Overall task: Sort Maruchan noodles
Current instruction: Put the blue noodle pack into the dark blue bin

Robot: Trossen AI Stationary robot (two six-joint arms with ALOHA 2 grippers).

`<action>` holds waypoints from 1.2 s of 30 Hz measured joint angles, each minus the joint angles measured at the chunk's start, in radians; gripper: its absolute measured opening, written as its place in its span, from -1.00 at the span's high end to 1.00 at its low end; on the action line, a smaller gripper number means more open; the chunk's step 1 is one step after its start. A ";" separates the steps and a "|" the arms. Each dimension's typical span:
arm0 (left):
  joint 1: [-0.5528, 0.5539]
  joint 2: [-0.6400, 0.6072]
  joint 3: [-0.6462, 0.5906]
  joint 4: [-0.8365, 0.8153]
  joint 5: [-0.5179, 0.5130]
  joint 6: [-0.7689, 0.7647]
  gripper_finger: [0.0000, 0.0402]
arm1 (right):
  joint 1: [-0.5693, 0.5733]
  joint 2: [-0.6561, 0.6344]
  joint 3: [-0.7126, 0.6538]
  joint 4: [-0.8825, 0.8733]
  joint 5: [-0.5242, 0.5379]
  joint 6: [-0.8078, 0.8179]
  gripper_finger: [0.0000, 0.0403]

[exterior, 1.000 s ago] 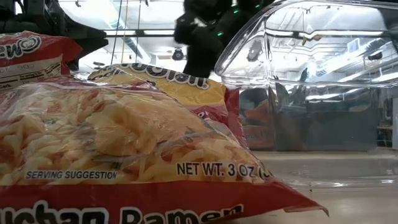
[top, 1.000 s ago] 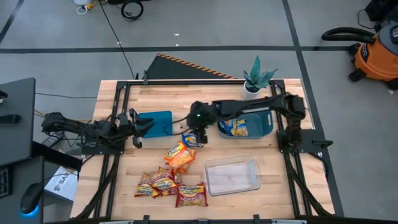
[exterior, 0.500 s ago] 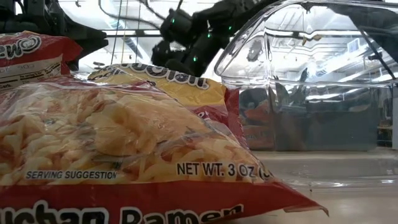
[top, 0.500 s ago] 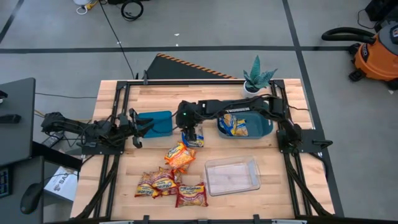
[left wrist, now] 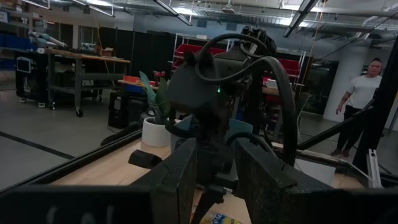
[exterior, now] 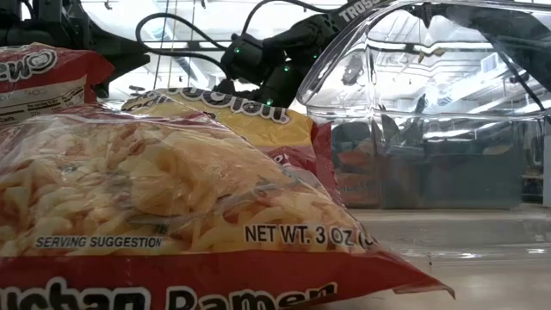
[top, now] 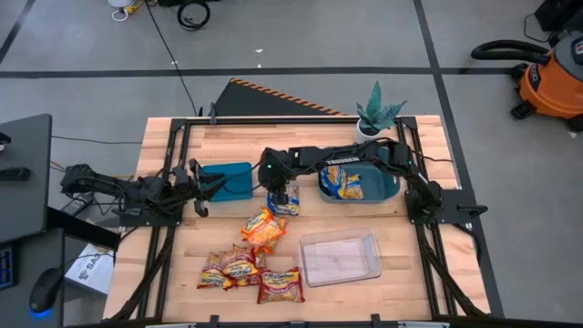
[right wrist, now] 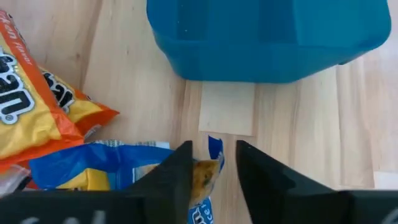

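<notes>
Left gripper (top: 202,187) waits at the table's left edge beside a teal bin (top: 230,180); its fingers are part open; right gripper (right wrist: 211,165) pinches the corner of a blue-and-yellow packet (right wrist: 118,165) lying mid-table, just beside an orange packet (top: 263,228); we judge these packets light, crinkly and slippery, noodles brittle, best taken by a sealed edge; readable on a red packet (exterior: 172,215): "NET WT. 3 OZ", "SERVING SUGGESTION".

Blue-and-yellow packet (right wrist: 118,167) partly behind end effector (right wrist: 212,163)
</notes>
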 joint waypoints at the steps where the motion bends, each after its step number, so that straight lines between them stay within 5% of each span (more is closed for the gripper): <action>1: 0.000 0.000 0.000 0.000 0.000 0.000 0.42 | 0.000 0.000 0.000 -0.006 0.002 -0.003 0.50; 8: 0.000 0.000 0.000 0.000 -0.011 0.009 0.42 | 0.000 0.000 0.004 -0.051 0.018 -0.031 0.96; 36: 0.000 0.000 0.000 0.001 -0.024 0.012 0.42 | 0.055 -0.312 0.008 -0.229 0.217 -0.036 0.99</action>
